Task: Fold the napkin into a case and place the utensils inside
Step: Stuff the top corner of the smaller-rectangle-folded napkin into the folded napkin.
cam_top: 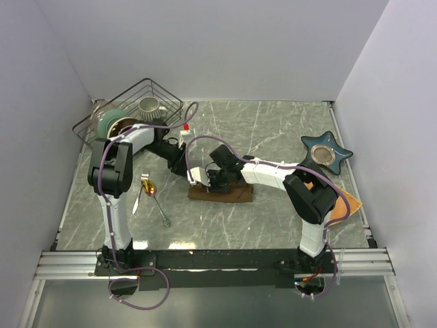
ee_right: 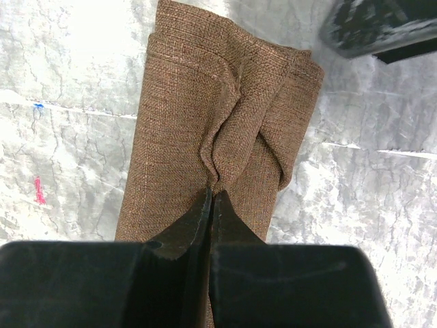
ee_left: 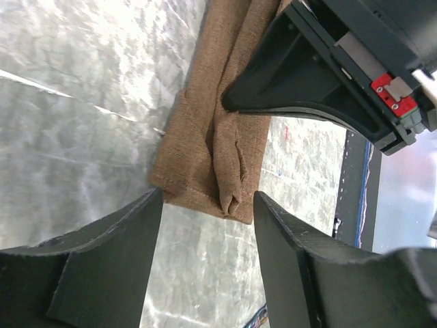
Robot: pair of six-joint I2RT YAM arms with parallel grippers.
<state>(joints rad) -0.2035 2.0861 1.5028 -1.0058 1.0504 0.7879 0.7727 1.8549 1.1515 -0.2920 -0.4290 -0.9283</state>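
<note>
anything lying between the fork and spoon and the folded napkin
Nothing visible lies on the table between the utensils and the napkin; only the open left gripper hangs at the napkin's left end.

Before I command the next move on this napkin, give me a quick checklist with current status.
1. Right pincer shut on a napkin fold: ok.
2. Left pincer open over the napkin's end: ok.
3. Napkin lying flat: not ok, puckered at the pinch.
4. Utensils clear of the napkin, lying apart on the left arm's side: ok.
5. Opening for the utensils formed: cannot tell.
</note>
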